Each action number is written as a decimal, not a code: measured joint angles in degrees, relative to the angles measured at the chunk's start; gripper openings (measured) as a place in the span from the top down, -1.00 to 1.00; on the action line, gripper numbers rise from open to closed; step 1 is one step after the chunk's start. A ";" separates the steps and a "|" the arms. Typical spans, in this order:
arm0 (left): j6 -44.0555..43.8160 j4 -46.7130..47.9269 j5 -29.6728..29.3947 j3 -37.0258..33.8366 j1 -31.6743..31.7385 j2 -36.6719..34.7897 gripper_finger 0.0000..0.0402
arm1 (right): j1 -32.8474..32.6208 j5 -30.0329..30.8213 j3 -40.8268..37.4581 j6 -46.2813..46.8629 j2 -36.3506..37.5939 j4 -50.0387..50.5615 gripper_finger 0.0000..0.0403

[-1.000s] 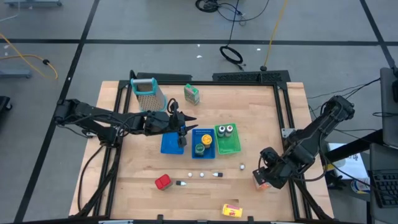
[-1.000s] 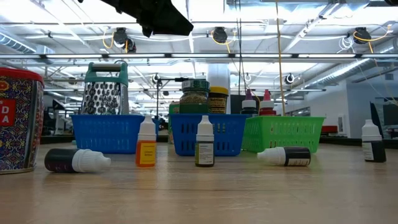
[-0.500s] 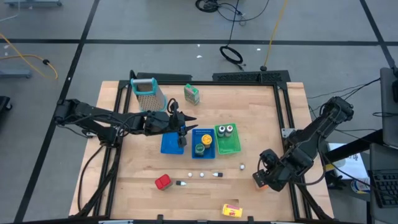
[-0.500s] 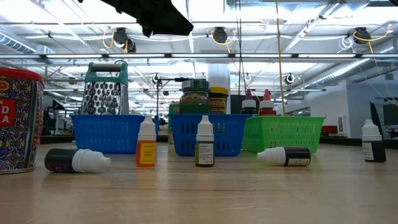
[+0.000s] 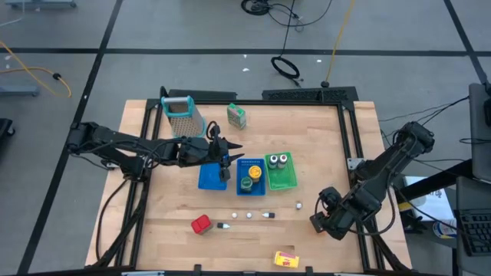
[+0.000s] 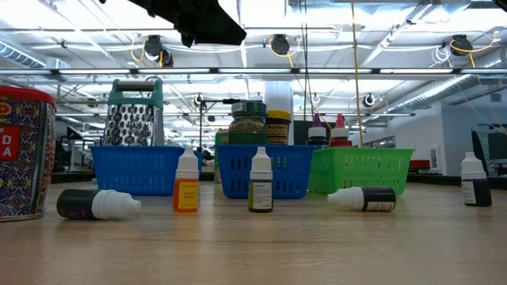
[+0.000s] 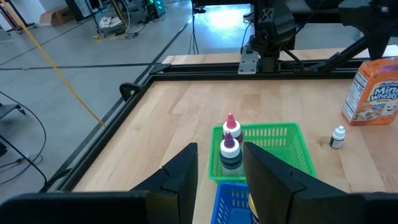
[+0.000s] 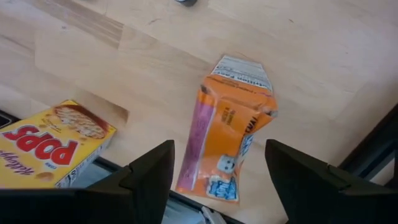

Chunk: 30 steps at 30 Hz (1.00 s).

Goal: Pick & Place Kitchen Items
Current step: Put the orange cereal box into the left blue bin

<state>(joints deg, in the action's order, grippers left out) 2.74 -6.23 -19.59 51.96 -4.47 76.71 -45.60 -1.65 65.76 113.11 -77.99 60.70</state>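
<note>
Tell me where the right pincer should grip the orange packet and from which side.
Take the orange packet across its narrow width at mid-body, coming straight down. It stands upright on the table, and the right pincer is open above it, its fingers straddling the packet's long sides.

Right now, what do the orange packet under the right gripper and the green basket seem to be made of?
The orange packet looks like thin printed card, creased and dented at its folded top. The green basket looks like moulded plastic, glossy, with slotted lattice walls. Neither is certain from sight alone.
</note>
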 joint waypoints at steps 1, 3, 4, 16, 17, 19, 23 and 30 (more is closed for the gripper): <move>0.00 -0.01 0.00 0.00 -0.02 0.00 0.36 | 0.00 0.05 -0.01 0.12 -0.29 -0.09 -0.21; 0.00 0.02 0.00 0.00 0.00 0.00 0.36 | 0.00 0.11 -0.03 0.23 -0.94 -0.63 -0.21; 0.00 -0.01 0.00 0.00 0.00 0.00 0.36 | 0.00 0.15 -0.01 0.23 -1.30 -0.86 -0.21; 0.00 -0.01 0.00 0.00 0.00 0.00 0.36 | 0.22 -0.07 -0.03 0.14 -6.28 -1.56 -0.10; 0.00 0.00 0.00 0.00 0.00 0.00 0.36 | 0.22 -0.02 -0.03 0.14 -6.37 -1.52 -0.05; 0.00 -0.01 0.00 0.00 -0.02 0.00 0.36 | 0.22 0.15 -0.03 0.06 -6.37 -1.47 0.08; 0.00 -0.01 0.00 0.00 -0.01 0.00 0.36 | 0.24 0.09 -0.03 -0.09 -6.36 -1.48 0.36; 0.00 -0.01 0.00 0.00 -0.01 0.00 0.36 | 0.55 -0.10 -0.03 -1.69 -6.26 -1.28 0.74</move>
<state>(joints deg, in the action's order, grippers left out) 2.74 -6.24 -19.59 51.96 -4.49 76.71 -45.05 -1.75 65.73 111.42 -84.25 59.42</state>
